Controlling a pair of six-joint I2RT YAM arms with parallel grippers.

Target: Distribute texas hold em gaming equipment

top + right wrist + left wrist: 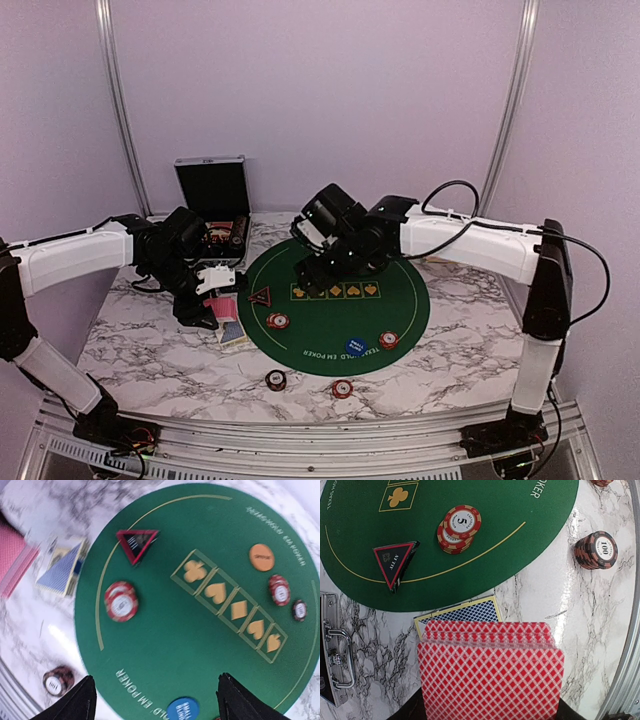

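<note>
While the left gripper clamps red-backed playing cards above the marble counter, the right gripper hangs open and empty over the green poker mat, where red chips, a triangular marker and a blue button lie.

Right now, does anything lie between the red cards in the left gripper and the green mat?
Yes. A blue-backed deck lies flat on the marble tabletop just ahead of the red-backed cards, at the edge of the green mat. Farther on, the triangular marker and a stack of 5 chips sit on the mat.
</note>
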